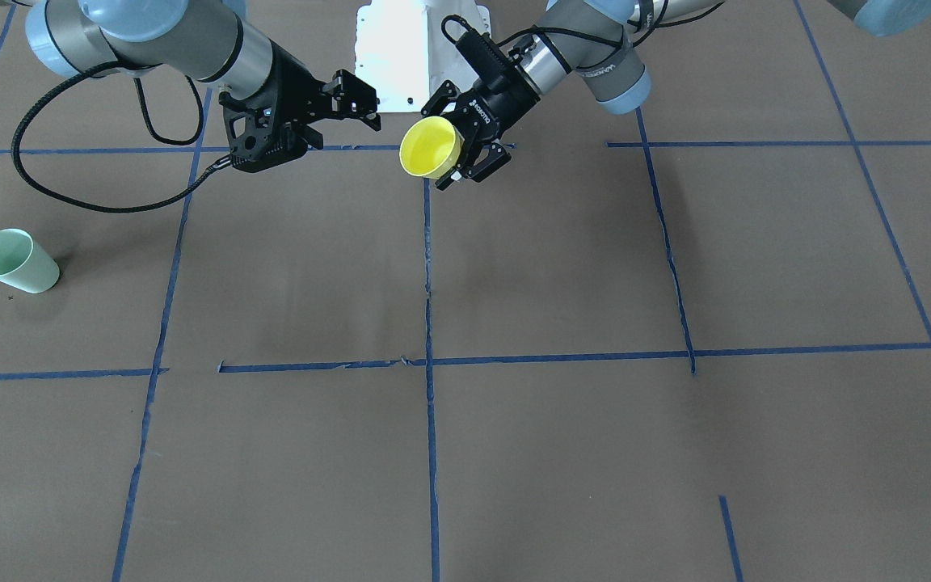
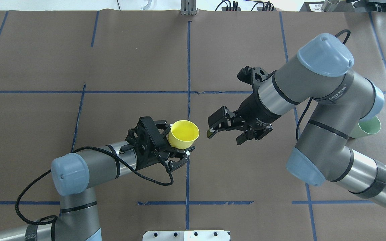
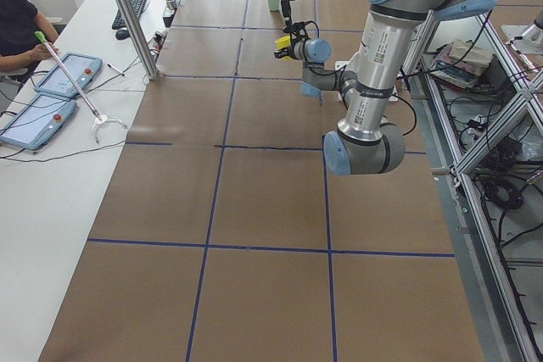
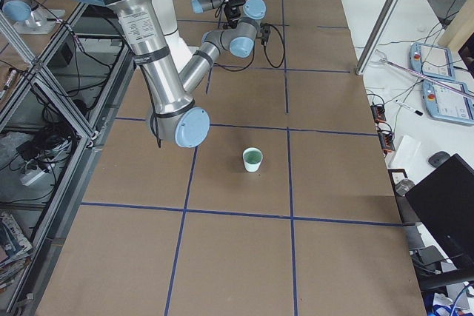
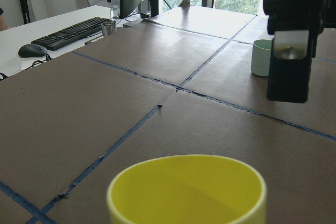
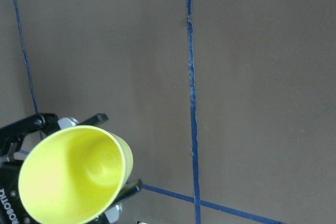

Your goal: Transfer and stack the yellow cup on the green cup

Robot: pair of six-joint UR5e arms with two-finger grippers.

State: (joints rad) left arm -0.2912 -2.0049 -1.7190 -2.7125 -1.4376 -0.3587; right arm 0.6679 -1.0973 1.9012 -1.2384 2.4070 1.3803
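Note:
My left gripper is shut on the lower part of the yellow cup and holds it tilted above the table's middle line. The cup also shows in the front view, the left wrist view and the right wrist view. My right gripper is open and empty, a short gap to the cup's right, and it also shows in the front view. The green cup stands upright far on the right arm's side, partly hidden behind that arm in the overhead view.
Brown table with blue tape grid lines. The white robot base plate is at the robot's edge. A black cable loops from the right arm. Operators' desk with tablets is off the far side.

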